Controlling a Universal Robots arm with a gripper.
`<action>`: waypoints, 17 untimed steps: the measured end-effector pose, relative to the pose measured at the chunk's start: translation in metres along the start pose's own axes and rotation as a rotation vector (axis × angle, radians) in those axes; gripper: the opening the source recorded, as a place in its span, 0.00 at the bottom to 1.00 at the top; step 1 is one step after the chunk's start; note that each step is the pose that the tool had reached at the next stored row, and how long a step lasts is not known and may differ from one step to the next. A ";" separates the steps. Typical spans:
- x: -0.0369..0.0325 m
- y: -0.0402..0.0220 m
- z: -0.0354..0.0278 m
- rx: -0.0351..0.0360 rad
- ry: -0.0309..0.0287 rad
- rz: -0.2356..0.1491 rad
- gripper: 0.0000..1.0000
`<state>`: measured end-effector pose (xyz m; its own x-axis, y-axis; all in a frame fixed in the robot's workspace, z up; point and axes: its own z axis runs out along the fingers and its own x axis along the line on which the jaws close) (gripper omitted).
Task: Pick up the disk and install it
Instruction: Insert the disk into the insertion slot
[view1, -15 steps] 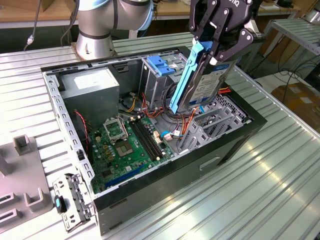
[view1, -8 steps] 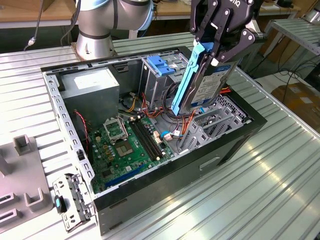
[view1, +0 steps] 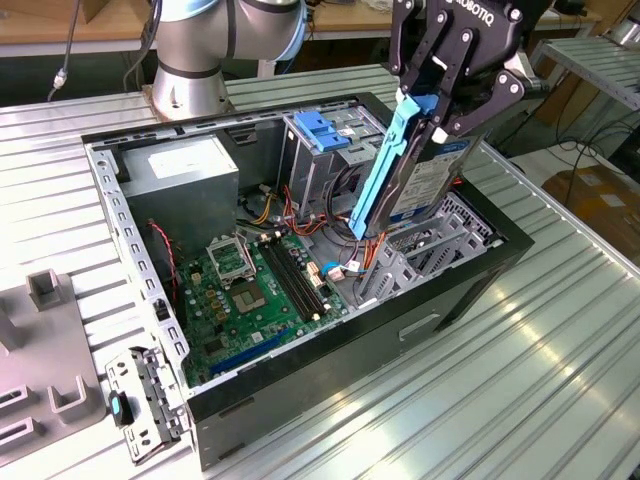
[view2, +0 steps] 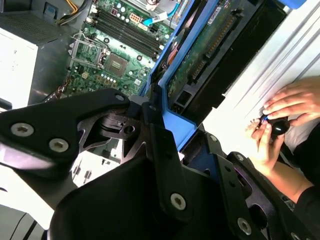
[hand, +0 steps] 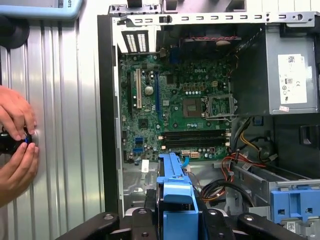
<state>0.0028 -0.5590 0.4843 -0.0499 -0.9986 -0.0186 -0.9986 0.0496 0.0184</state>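
Note:
My gripper (view1: 432, 112) is shut on the disk (view1: 425, 185), a silver hard drive with a white-and-blue label in a blue plastic carrier (view1: 388, 165). In the exterior view the disk hangs on edge, tilted, above the open computer case (view1: 300, 250), over the drive bay at the exterior view's right. In the second wrist view the black fingers (view2: 160, 150) clamp the blue carrier (view2: 175, 120), and the disk's green circuit board (view2: 210, 45) faces the camera. In the first wrist view the blue carrier (hand: 176, 192) sits between the finger links below the motherboard (hand: 175, 110) in the picture.
A grey power supply (view1: 180, 180) fills the case's back corner. A metal cage with a blue top (view1: 325, 135) stands beside the disk. Orange and red cables (view1: 350, 255) lie under it. A person's hands (hand: 15, 140) hold a small black object on the ribbed table (view1: 520, 380).

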 end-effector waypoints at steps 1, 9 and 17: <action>0.0003 -0.0016 0.0004 0.0000 0.0000 0.000 0.37; -0.0006 -0.0245 0.0038 0.0003 0.0059 0.000 0.37; -0.0013 -0.0433 0.0089 0.0005 0.0116 -0.006 0.37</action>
<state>0.0460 -0.5597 0.4747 -0.0442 -0.9990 -0.0071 -0.9989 0.0440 0.0178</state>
